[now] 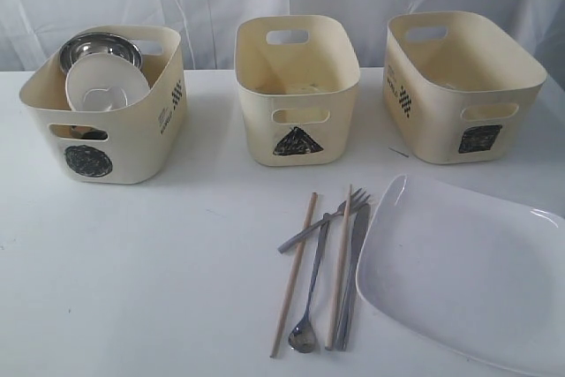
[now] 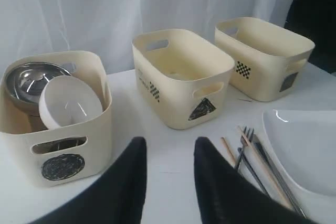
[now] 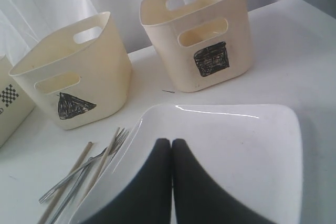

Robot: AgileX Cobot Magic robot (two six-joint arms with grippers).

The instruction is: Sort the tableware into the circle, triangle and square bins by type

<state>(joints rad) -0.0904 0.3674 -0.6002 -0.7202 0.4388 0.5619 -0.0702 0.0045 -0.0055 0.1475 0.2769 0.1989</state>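
Note:
The circle bin (image 1: 132, 143) at the left holds a steel bowl (image 1: 97, 41) with a white bowl (image 1: 106, 84) leaning against it. On the table in front of the triangle bin (image 1: 256, 121) lie two wooden chopsticks (image 1: 294, 271), a fork (image 1: 322, 222), a spoon (image 1: 311, 297) and a knife (image 1: 353, 271). Next to them is the large white square plate (image 1: 468, 271). My left gripper (image 2: 169, 148) is open and empty above bare table between the circle bin (image 2: 79, 145) and the cutlery. My right gripper (image 3: 171, 142) is shut, empty, over the plate (image 3: 236, 145). Neither arm shows in the exterior view.
The square bin (image 1: 433, 121) stands at the back right, and the plate's far corner comes close to it. A white curtain hangs behind all three bins. Bare white table (image 1: 159, 271) lies in front of the circle bin.

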